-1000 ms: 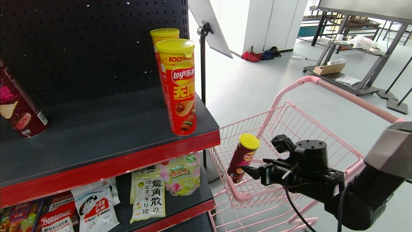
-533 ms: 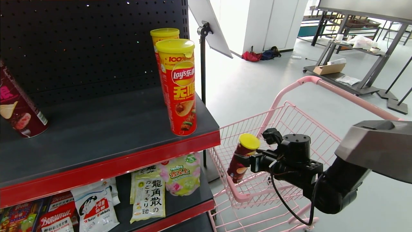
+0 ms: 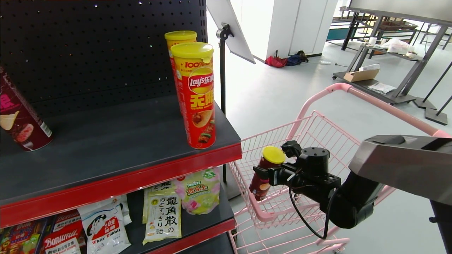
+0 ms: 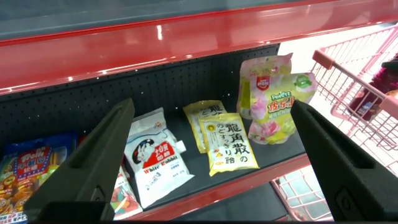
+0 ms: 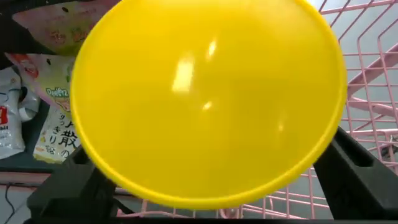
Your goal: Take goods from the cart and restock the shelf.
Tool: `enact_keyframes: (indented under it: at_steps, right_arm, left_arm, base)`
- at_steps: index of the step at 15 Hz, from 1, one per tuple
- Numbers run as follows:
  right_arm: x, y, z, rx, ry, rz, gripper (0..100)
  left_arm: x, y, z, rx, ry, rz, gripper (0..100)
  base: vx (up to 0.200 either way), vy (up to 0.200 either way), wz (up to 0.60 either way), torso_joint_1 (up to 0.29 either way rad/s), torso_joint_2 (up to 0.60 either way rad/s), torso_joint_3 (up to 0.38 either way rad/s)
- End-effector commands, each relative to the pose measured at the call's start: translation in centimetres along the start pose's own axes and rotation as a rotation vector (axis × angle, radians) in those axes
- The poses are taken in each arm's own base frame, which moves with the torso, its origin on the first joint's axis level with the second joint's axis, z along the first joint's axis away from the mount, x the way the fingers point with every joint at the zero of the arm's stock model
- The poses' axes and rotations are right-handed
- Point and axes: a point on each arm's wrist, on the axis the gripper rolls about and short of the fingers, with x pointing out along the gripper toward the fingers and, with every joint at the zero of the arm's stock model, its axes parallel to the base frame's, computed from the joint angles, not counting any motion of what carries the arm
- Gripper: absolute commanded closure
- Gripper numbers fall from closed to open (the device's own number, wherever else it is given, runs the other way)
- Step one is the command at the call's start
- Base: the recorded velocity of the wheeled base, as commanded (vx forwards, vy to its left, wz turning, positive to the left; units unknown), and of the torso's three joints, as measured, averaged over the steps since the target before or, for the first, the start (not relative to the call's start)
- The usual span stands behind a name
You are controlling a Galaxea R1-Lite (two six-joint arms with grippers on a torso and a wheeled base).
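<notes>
Right pincer, nearest item: wide open, nothing gripped. One finger sits on each side of the dark red can, just under its yellow lid. I cannot tell whether the pads touch the can wall.

Change over the last second: I had the pincer short of the can, with clear air between them. It has since advanced, and the can now stands between the fingers. The can itself has not shifted. It leans in the corner of the pink cart, lid uppermost, and the rest of the cart runs back behind the pincer.

Left pincer: fully open, holding nothing. Ahead of it on the lower shelf stand a white packet, a yellow packet and a green-pink packet, side by side.

Past the right pincer, up and to its left, is the red-edged shelf. A tall red can stands upright near its front corner, with a second can directly behind it. A dark can stands farther left along the same shelf. None of these moved.
</notes>
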Motion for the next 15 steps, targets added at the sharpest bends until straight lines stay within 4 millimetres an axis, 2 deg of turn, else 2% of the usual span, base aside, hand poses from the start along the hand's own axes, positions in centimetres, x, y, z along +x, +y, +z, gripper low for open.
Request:
enact_keyframes:
  at_steps: [1,3,4,8,9,10,12,13,15]
  right_arm:
    - [0.5,-0.2,-0.3,0.001,0.003,-0.003,0]
    - [0.6,-0.2,-0.6,0.006,0.011,-0.012,0]
    - [0.9,-0.4,-0.9,0.006,0.011,-0.028,100]
    - [1.0,-0.4,-0.6,0.012,0.0,-0.032,100]
    - [0.8,-0.4,-0.3,0.012,-0.011,-0.05,100]
    - [0.1,-0.2,1.2,0.007,-0.055,-0.069,100]
    - [-2.3,0.8,6.8,-0.026,-0.153,-0.066,100]
    - [-5.1,1.1,10.5,-0.066,-0.166,-0.087,100]
    - [-10.5,2.4,15.6,-0.106,-0.198,-0.096,100]
  left_arm:
    - [0.0,0.0,0.0,0.005,0.0,0.001,0]
    - [0.0,0.0,0.0,0.007,0.001,0.001,0]
    - [0.0,0.0,0.0,0.007,0.0,0.001,0]
    - [0.0,0.0,0.0,0.013,-0.002,0.002,0]
    - [0.0,0.0,0.0,0.013,0.0,0.002,0]
    - [0.0,0.0,0.0,0.013,-0.002,0.002,0]
    - [0.0,0.0,0.0,0.011,0.0,0.002,0]
    - [0.0,0.0,0.0,0.011,0.001,0.004,0]
    - [0.0,0.0,0.0,0.011,0.0,0.002,0]
  base:
    - [0.0,0.0,0.0,0.0,0.0,0.0]
    - [0.0,0.0,0.0,0.0,0.0,0.0]
    - [0.0,0.0,0.0,0.0,0.0,0.0]
    - [0.0,0.0,0.0,0.0,0.0,0.0]
    - [0.0,0.0,0.0,0.0,0.0,0.0]
    - [0.0,0.0,0.0,0.0,0.0,0.0]
    - [0.0,0.0,0.0,0.0,0.0,0.0]
    - [0.0,0.0,0.0,0.0,0.0,0.0]
    - [0.0,0.0,0.0,0.0,0.0,0.0]
